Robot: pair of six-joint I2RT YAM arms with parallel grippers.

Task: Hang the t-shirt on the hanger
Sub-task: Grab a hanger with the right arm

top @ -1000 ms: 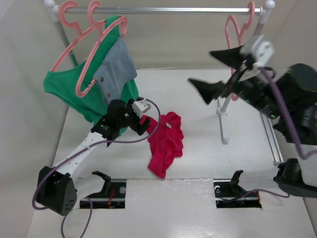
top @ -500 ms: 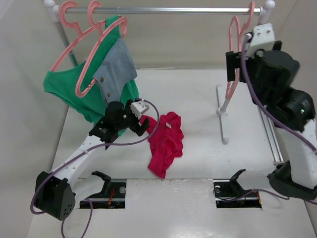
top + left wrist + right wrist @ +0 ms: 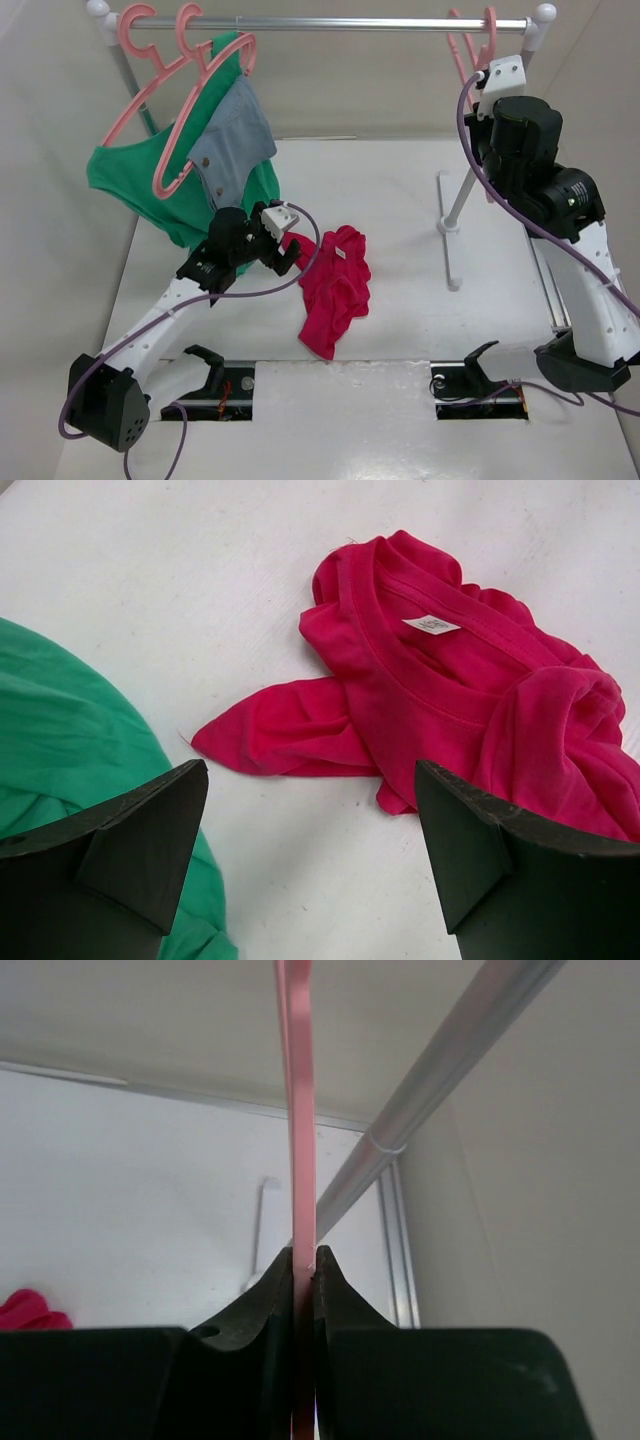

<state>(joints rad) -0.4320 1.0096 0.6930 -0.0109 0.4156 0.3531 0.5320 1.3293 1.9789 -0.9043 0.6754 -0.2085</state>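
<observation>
Barely begun: right fingers (image 3: 262,1310) pinch the hanger (image 3: 297,1110) on the rail, left fingers (image 3: 120,850) gape wide above the t-shirt (image 3: 450,690), crumpled on the tabletop (image 3: 150,600).

The t-shirt (image 3: 470,700) label's (image 3: 431,625) print (tiny, blurred) cannot be read.

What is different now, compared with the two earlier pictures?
The right gripper, open one second ago, moved down and closed on the hanger. The left gripper stays open over the t-shirt, which has not moved.
</observation>
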